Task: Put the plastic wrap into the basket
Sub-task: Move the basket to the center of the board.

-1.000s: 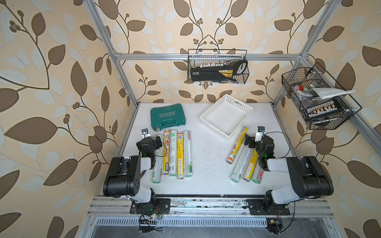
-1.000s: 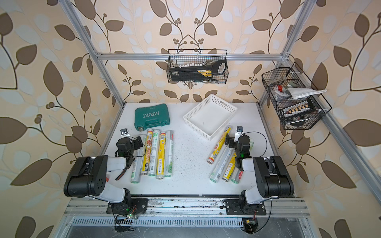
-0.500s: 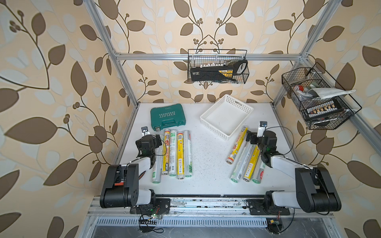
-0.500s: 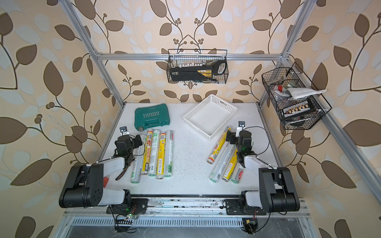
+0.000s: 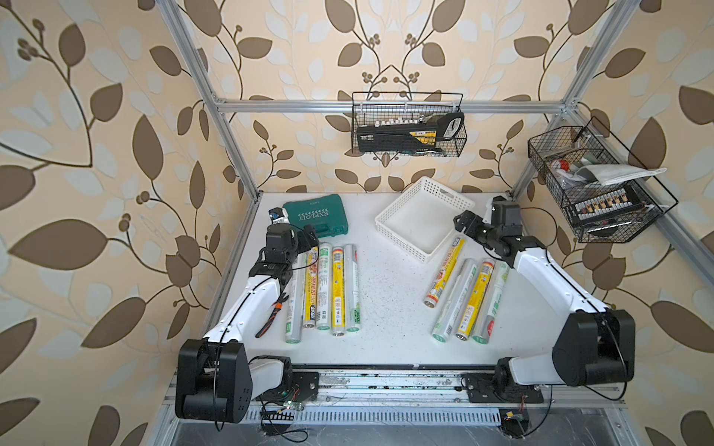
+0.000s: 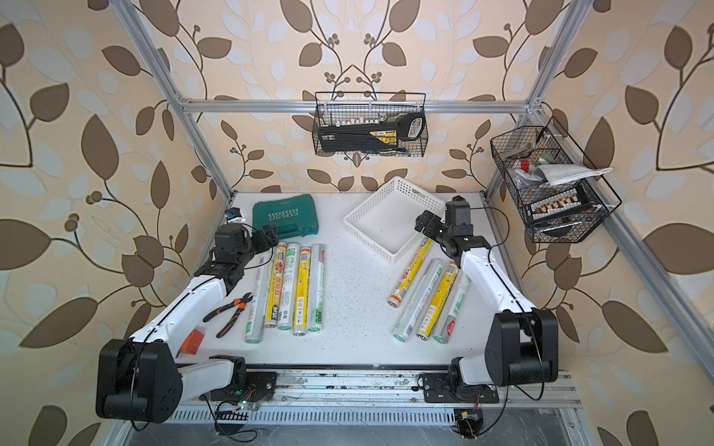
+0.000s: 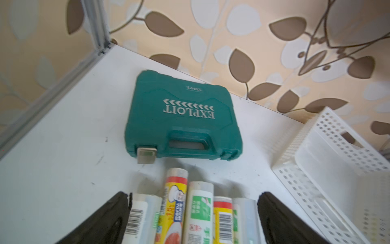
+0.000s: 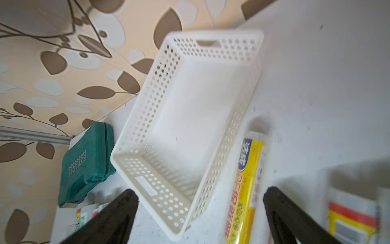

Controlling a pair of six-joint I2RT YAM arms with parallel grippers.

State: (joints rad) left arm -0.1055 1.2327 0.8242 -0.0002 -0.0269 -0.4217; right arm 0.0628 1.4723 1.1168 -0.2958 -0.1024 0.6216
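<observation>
Nine rolls of plastic wrap (image 5: 324, 287): all lie on the table (image 5: 386, 309), none in the basket (image 5: 398, 241); five by the left arm (image 5: 251, 297), four by the right arm (image 5: 548, 278).
Basket: at the back, a yellow roll's end just beside it.
Left gripper (image 7: 194, 195): spread wide, holding nothing.
Right gripper (image 8: 199, 191): spread wide, holding nothing.
Hidden: left arm covers part of the outermost roll; wrist views cut the rolls off.
</observation>
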